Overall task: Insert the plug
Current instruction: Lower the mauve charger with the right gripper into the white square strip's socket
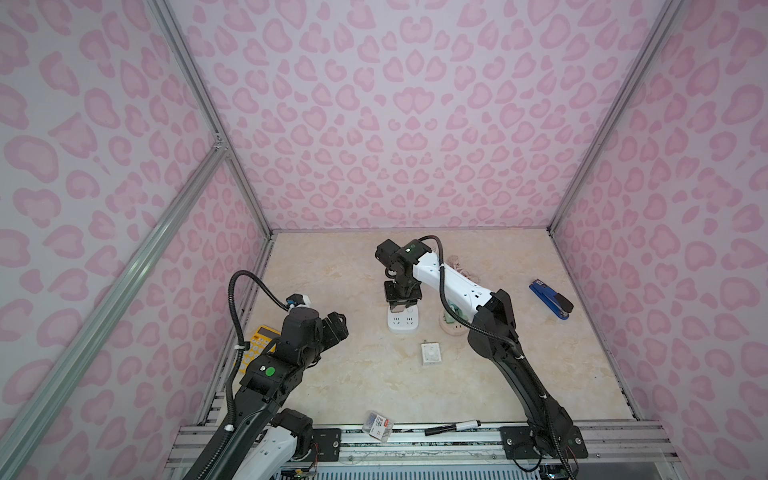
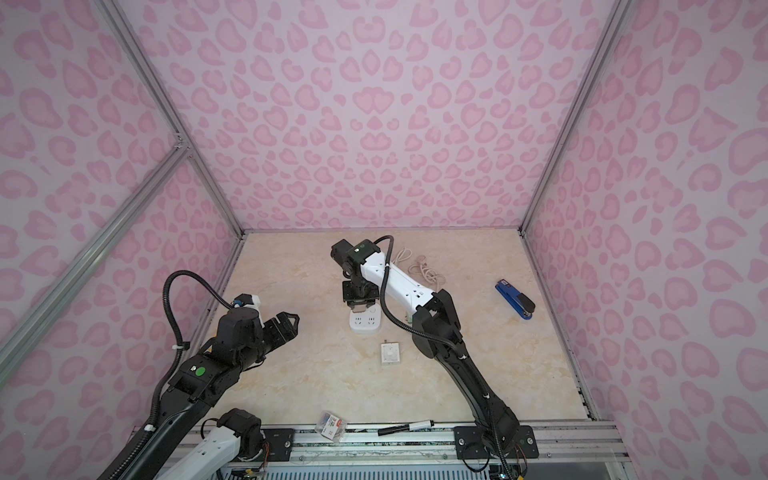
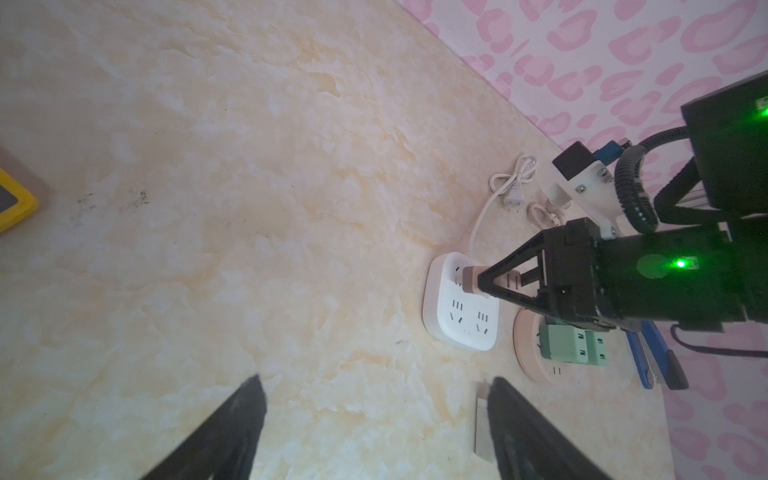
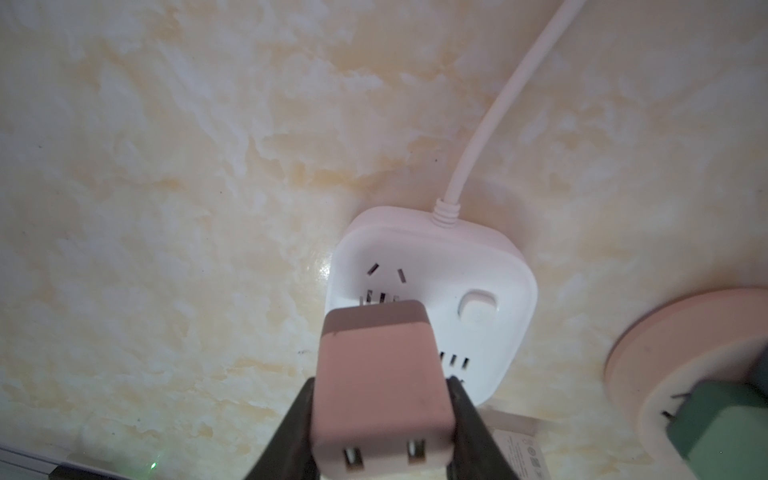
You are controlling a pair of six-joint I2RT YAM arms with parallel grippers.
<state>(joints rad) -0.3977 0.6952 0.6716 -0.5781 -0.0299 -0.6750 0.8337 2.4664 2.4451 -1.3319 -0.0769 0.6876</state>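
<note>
A pink plug block (image 4: 374, 374) with two USB ports on its near end is clamped between my right gripper (image 4: 380, 382) fingers. Its far end stands on the face of the white square power strip (image 4: 478, 266), at the outlet beside the strip's round button; the prongs are hidden. Both top views show the right gripper (image 1: 402, 305) pointing straight down onto the strip (image 1: 403, 324). In the left wrist view the plug (image 3: 471, 280) touches the strip (image 3: 457, 320). My left gripper (image 3: 376, 379) hangs open over bare table, left of the strip (image 2: 365, 324).
A pink round socket (image 3: 536, 357) carrying a green adapter (image 3: 573, 345) lies right of the strip. A white square wall unit (image 1: 431, 353) sits in front of it. A blue stapler (image 1: 550, 299) lies far right, a yellow calculator (image 1: 259, 338) under the left arm, coiled cords (image 2: 424, 266) behind.
</note>
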